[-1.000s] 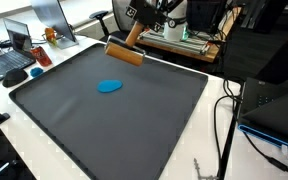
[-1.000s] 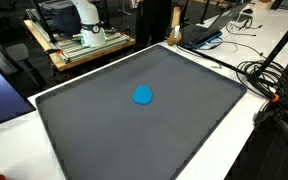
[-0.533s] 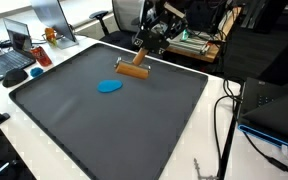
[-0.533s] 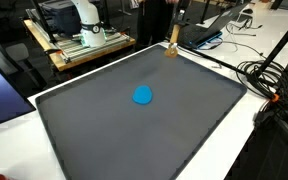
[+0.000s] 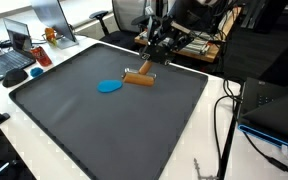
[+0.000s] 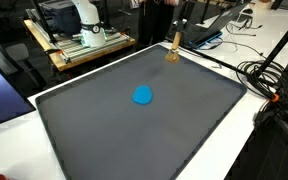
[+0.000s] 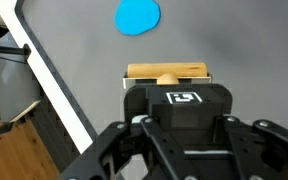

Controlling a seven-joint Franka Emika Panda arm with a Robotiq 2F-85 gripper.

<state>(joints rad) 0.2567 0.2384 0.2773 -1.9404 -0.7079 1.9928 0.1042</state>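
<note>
The arm reaches steeply down over the grey mat [image 5: 104,130], its gripper [image 5: 147,64] clamped on a wooden roller [image 5: 137,78] that seemingly hangs above the mat, apart from the blue disc [image 5: 109,86].

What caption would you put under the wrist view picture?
The tool grips a wooden roller, with a blue disc ahead on the gray mat.

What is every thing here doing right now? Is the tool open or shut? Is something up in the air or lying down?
tool, shut on the wooden roller
wooden roller, gripped from above, held level, seemingly up off the mat
blue disc, lying flat on the mat, touched by nothing
grey mat, spread flat
laptop, lid open
</note>
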